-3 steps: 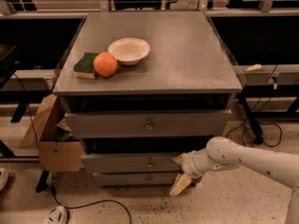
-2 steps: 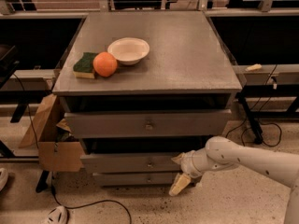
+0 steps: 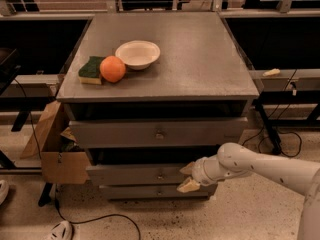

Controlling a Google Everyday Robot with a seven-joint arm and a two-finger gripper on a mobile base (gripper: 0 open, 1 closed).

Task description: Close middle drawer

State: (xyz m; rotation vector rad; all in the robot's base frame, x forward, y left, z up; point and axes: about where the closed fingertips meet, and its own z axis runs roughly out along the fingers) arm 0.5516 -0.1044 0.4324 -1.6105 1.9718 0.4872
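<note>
The grey cabinet [image 3: 165, 89] has three drawers. The middle drawer [image 3: 135, 174], a shallow grey front with a small round knob [image 3: 160, 174], stands a little out from the cabinet with a dark gap above it. My gripper [image 3: 188, 177] is at the right part of that drawer front, on the end of the white arm [image 3: 250, 166] that comes in from the right. Its two tan fingertips [image 3: 189, 185] are spread apart, one above the other, and hold nothing. The top drawer [image 3: 157, 133] also sticks out. The bottom drawer [image 3: 150, 190] sits just below the gripper.
On the cabinet top lie a white bowl [image 3: 138, 54], an orange [image 3: 112, 68] and a green sponge [image 3: 91, 70]. A cardboard box [image 3: 52, 149] leans at the cabinet's left. Cables [image 3: 100, 219] and a white shoe [image 3: 59, 231] lie on the floor. Dark shelving stands at both sides.
My gripper has moved slightly up and left along the middle drawer front, and its lower fingertip now sits higher. The drawer and the objects on top look unmoved.
</note>
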